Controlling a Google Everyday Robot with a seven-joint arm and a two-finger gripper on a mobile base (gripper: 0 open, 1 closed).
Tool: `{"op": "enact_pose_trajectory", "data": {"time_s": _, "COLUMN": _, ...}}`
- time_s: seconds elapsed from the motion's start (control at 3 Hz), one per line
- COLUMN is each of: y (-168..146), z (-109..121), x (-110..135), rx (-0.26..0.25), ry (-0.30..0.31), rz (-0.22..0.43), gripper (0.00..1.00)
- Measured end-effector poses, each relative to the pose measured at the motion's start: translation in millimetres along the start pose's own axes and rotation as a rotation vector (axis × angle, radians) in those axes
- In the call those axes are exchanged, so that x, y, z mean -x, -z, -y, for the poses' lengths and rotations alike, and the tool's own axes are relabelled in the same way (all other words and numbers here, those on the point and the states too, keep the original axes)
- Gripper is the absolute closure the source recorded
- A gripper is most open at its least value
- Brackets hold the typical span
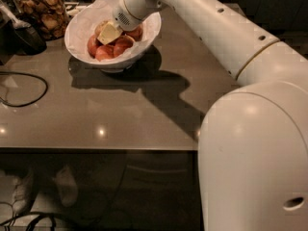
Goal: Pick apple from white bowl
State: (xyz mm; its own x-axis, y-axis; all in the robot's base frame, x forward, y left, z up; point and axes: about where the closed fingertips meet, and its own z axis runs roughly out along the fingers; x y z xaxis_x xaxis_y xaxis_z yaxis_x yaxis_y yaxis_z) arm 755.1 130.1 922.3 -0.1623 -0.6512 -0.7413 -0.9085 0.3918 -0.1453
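Observation:
The white bowl [146, 41] with crumpled white paper lining stands at the back left of the grey-brown table. It holds several apples. The apple [99, 28] with a pale yellowish blush lies at the back of the pile, partly hidden behind my gripper. Smaller, redder apples [104, 52] lie in front of it and to the right. My gripper [109, 33] reaches down into the bowl from the right, its pale tip resting among the apples right next to the blushed one. My white arm stretches from the lower right across the table to the bowl.
A glass jar of brown snacks [41, 11] stands left of the bowl. A dark object [25, 36] lies in front of it. A black cable [26, 88] loops on the table's left. The table's front edge [96, 148] runs across the middle.

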Motion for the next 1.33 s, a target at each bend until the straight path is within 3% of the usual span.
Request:
{"op": "enact_pose_trajectory", "data": {"time_s": 0.67, "y": -0.1, "z": -1.5, "x": 5.5, "rx": -0.006, "ry": 0.024, "rz": 0.022, "gripper": 0.96}}
{"op": "enact_pose_trajectory", "data": {"time_s": 1.33, "y": 4.8, "z": -0.4, "x": 15.2, "rx": -0.015, "ry": 0.025, "rz": 0.056, "gripper": 1.0}}
